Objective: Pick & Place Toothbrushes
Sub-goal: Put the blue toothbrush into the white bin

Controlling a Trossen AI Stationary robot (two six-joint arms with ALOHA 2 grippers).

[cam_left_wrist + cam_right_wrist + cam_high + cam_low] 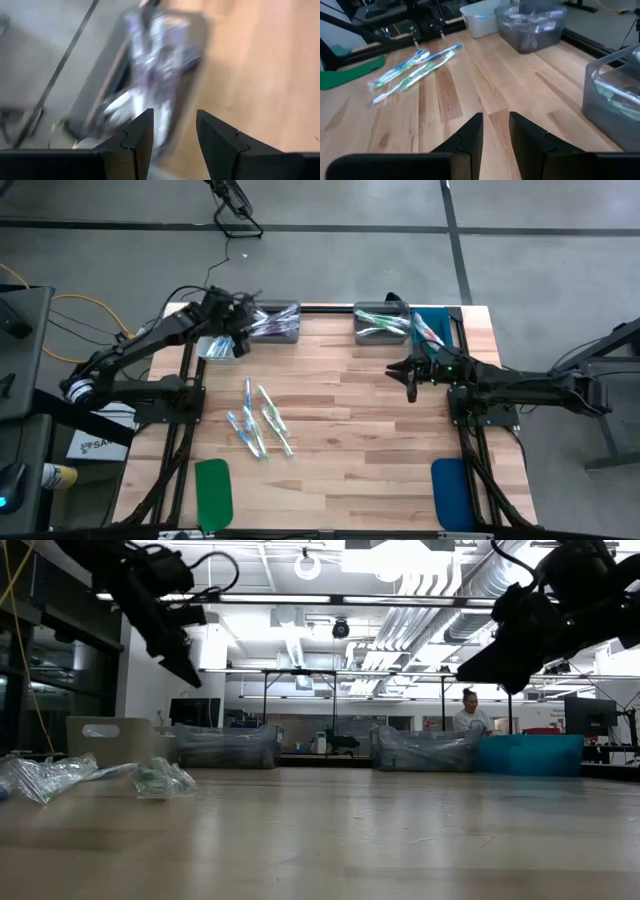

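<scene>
The left gripper (240, 320) hovers at eleven o'clock over a grey bin (275, 323) of wrapped toothbrushes, jaws parted and empty. Loose toothbrushes (258, 420) lie on the table (370, 430) toward nine o'clock. The right gripper (410, 380), toward two o'clock beside a second grey bin (380, 323), holds nothing, jaws slightly apart.

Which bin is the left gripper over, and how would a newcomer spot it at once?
Start at the wooden table's far edge, where two grey bins sit. The left gripper, fingers apart and empty, hangs over the left grey bin. Its wrapped toothbrushes look whitish-purple, while the right grey bin holds green ones and adjoins a blue bin.
</scene>
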